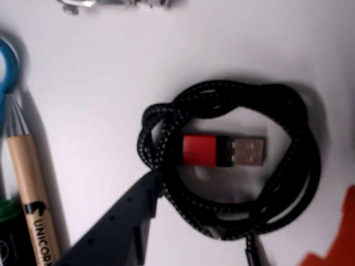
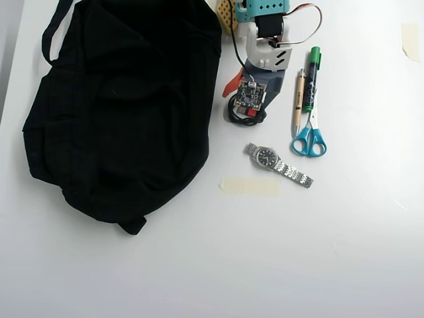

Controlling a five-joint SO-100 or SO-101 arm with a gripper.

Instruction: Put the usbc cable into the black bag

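Usbc cable [image 1: 244, 166]: braided black cord wound into a small loose coil, flat on the white table [image 1: 111, 66], just right of the black bag [image 2: 119, 106] in the overhead view, mostly hidden there beneath the gripper [image 2: 246, 109]. Its red-and-black USB plug [image 1: 223, 151] lies inside the ring. Judged light, limp and grippy; the coil may unwind if lifted by one strand, so pinch across the bundled turns at about 8 o'clock. One dark finger [image 1: 119, 227] touches the coil there; an orange part shows at 4 o'clock, jaws seemingly apart. Pencil [image 1: 30, 194] at 9 o'clock.
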